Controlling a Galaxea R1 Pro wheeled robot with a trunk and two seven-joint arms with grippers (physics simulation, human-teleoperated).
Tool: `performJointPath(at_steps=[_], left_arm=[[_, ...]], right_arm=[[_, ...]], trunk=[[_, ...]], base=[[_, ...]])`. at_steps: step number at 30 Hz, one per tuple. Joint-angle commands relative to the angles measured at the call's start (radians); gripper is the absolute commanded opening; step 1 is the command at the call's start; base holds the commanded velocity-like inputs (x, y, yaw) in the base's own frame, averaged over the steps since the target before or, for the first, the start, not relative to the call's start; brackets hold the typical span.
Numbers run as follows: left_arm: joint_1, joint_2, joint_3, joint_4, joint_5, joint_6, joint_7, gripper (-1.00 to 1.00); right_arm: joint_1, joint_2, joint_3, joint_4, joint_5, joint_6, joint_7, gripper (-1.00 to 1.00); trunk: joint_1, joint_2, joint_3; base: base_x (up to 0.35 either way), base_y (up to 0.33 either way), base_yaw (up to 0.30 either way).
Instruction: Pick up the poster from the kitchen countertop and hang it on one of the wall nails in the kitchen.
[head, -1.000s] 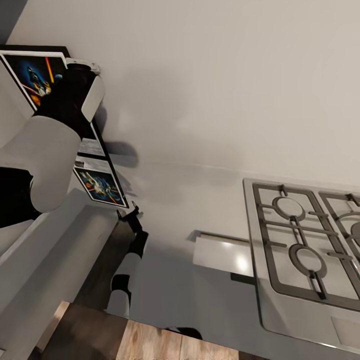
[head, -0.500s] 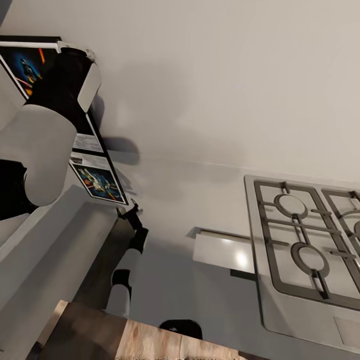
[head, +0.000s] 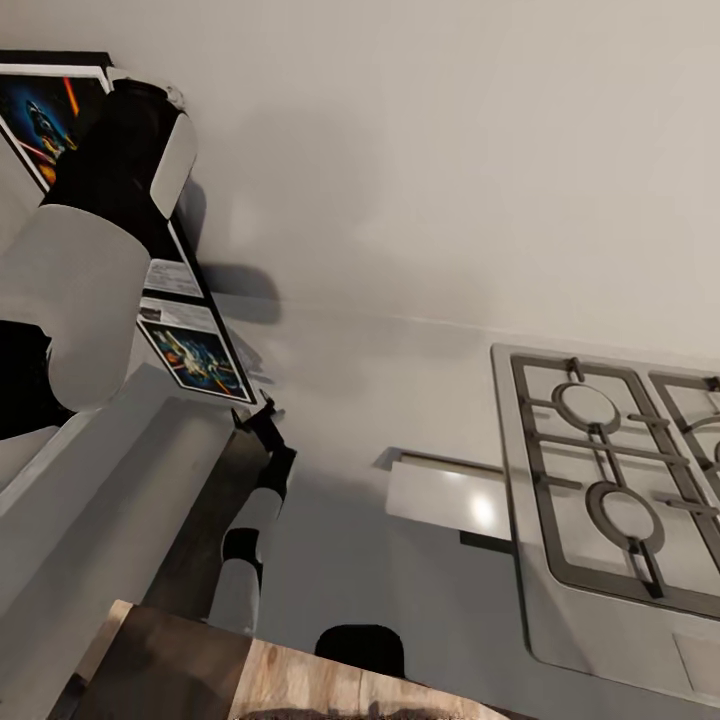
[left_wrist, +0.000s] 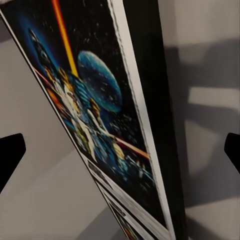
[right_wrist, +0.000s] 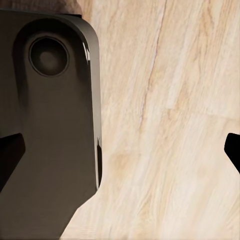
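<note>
The poster (head: 195, 355) stands on edge at the far left of the kitchen countertop (head: 380, 400), against the side wall. My big white and black left arm (head: 90, 290) covers its middle. Up close, its orange beam and blue planet (left_wrist: 95, 120) run between the two dark fingertips of my left gripper (left_wrist: 120, 160), which is open wide and clear of the frame on both sides. My right gripper (right_wrist: 120, 160) is open too, with nothing between its fingers, over the wooden floor (right_wrist: 175, 125) and my dark base (right_wrist: 55, 110).
A steel gas hob (head: 610, 480) is set into the countertop at the right. A glossy pale rectangle (head: 445, 500) lies beside it. The plain white wall (head: 450, 150) rises behind. A slim black and white arm part (head: 255, 500) stands by the dark cabinet front (head: 205, 530).
The whole head view has shifted slightly, so the camera moved. A dark rounded part has risen into view at the bottom edge. The left arm still sits over the poster.
</note>
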Motion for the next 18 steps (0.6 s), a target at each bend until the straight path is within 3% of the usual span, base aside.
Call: performJointPath(at_steps=[1, 18], left_arm=[[-0.001, 0.001, -0.005, -0.001, 0.005, 0.006, 0.006, 1.0], [-0.001, 0.0, -0.005, -0.005, 0.004, 0.006, 0.006, 1.0]], right_arm=[[-0.001, 0.0, 0.001, 0.004, 0.0, -0.006, -0.002, 1.0], [-0.001, 0.0, 0.004, 0.003, 0.002, -0.006, -0.001, 1.0]], trunk=[[0.0, 0.0, -0.002], [0.0, 0.0, -0.007]], base=[[0.0, 0.0, 0.0], [0.0, 0.0, 0.0]])
